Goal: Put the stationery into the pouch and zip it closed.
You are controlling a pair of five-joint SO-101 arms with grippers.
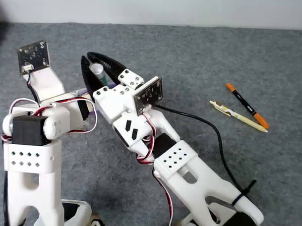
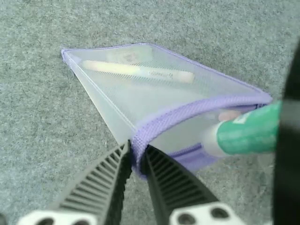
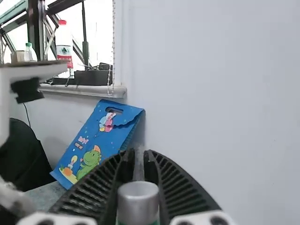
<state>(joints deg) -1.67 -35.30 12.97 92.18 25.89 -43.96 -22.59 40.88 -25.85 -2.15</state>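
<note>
My left pincer pinches the rim of the purple-zipped translucent mesh pouch, my right pincer clamps the green-and-white plastic tube at its mouth, eleven o'clock on the grey table; if that thin rim slips, the mouth could sag and snag the tube.

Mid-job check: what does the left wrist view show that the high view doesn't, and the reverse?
Left wrist only: the clear purple-trimmed pouch with a pale pen inside, the left jaws shut on its purple edge. High only: an orange-and-black pen and a yellow pen lying loose. Both: the green stick at the pouch mouth.
</note>
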